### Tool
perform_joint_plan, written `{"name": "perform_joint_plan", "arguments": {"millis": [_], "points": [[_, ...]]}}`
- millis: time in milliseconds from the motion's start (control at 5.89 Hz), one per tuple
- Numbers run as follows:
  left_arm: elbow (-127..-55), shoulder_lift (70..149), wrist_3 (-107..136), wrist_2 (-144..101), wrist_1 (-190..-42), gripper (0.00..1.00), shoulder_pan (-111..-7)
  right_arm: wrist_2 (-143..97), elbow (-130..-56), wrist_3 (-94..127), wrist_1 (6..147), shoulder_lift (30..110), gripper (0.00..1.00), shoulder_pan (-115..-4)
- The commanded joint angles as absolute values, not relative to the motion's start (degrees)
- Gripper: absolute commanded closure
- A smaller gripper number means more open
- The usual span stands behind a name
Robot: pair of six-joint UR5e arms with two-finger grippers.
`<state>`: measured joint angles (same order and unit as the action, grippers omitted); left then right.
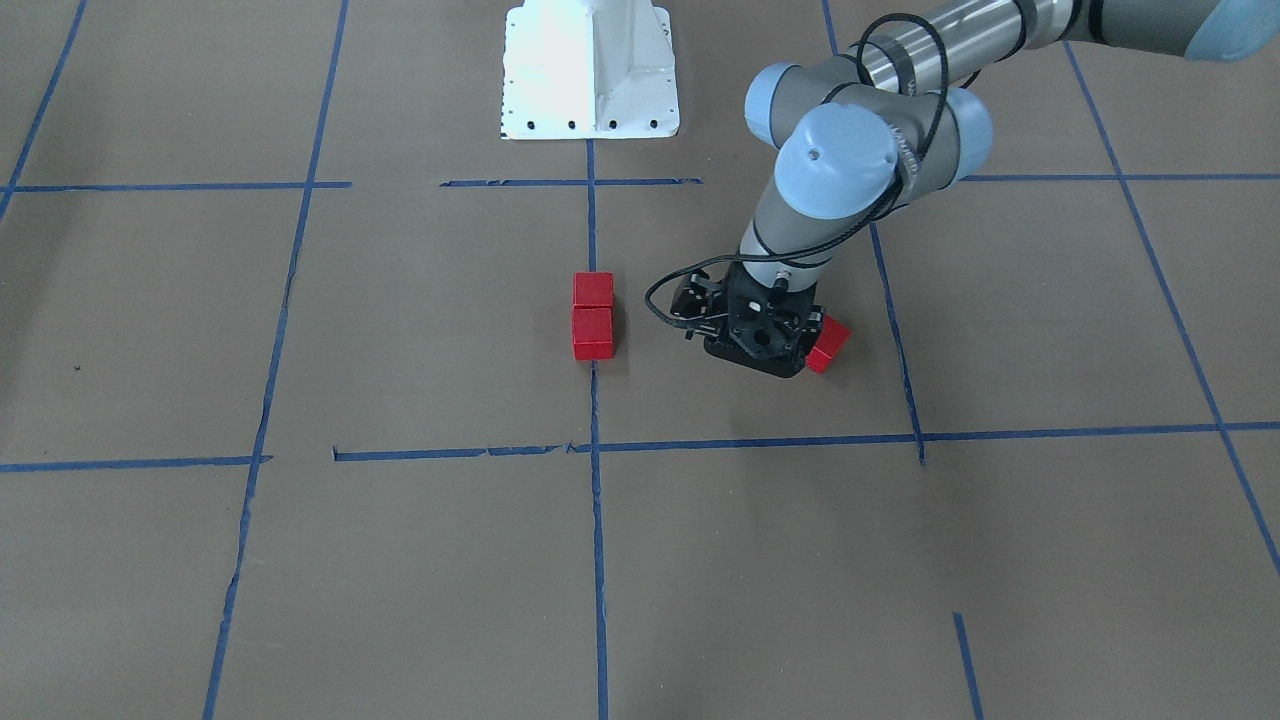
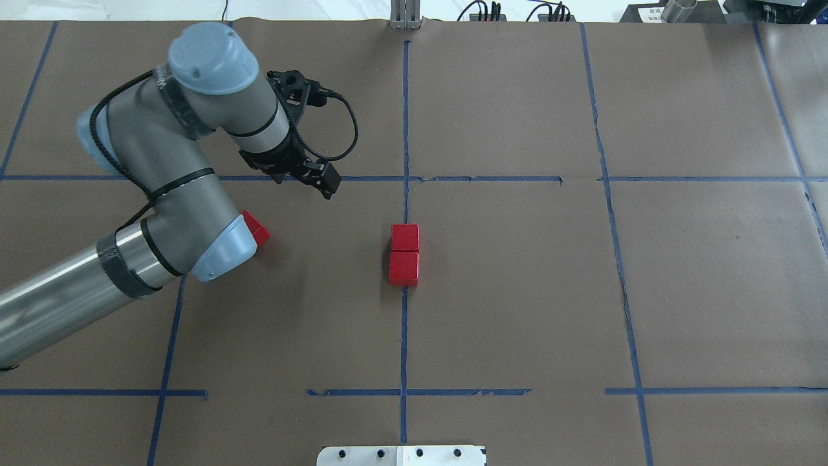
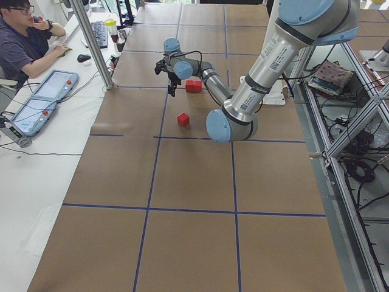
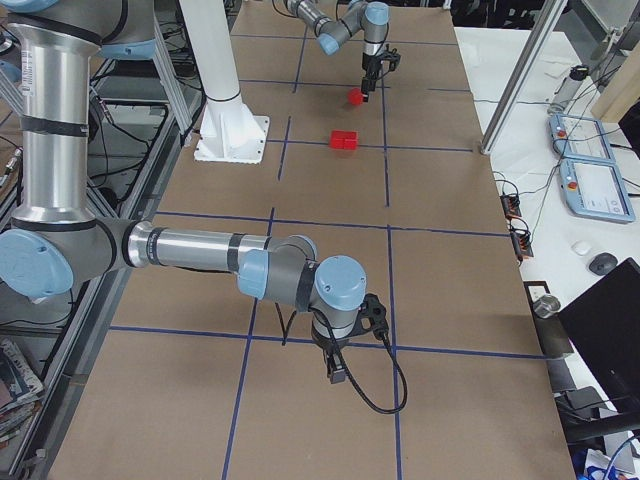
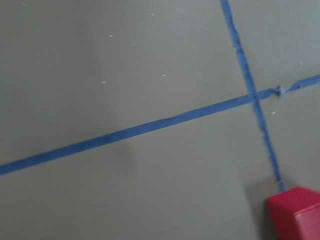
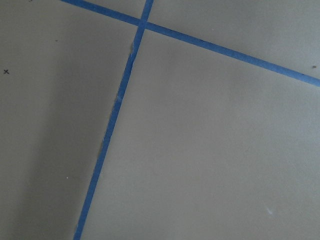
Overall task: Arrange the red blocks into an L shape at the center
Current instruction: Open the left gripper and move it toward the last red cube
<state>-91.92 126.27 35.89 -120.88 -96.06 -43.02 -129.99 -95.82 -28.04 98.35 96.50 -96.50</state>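
1. Tabletop: brown paper with a blue tape grid. The center is the middle taped rectangle, split by a vertical tape line.
2. Left arm: enters from the left of the overhead view. Its elbow overhangs the loose block and hides part of it from that camera, so use the front-facing view to check alignment.
3. Right arm: lies in the lower half of the exterior right view, well apart from all the blocks, and obstructs nothing.
4. White base: top middle of the front-facing view, well apart from the work.
5. Left gripper: hangs near the loose block, on its center-line side. All three red blocks lie on the tabletop, so it carries none. Whether its fingers are spread or closed cannot be told.
6. Right gripper: finger state cannot be told.
7. Block pair: two cubes touching end to end on the center line, mid-frame. They probably form the long leg of the L, so do not nudge them.
8. Loose block: left part of the center rectangle in the overhead view, turned askew. The likely step is to pick it up.
   - Center the fingers over it and align them to two flat faces.
   - Square it up, then lower it flush beside one end cube.
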Motion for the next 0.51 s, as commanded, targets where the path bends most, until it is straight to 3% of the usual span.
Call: {"name": "perform_joint_plan", "arguments": {"millis": [0, 340], "points": [[-95.52, 119.65, 20.89, -120.5, -98.42, 0.0, -43.59, -129.99, -95.54, -28.04, 98.35, 96.42, 0.0, -96.5], [-94.49, 115.85, 20.21, -120.41, -106.68, 0.0, -43.42, -129.99, -95.45, -28.04, 98.35, 96.5, 0.0, -96.5]]}}
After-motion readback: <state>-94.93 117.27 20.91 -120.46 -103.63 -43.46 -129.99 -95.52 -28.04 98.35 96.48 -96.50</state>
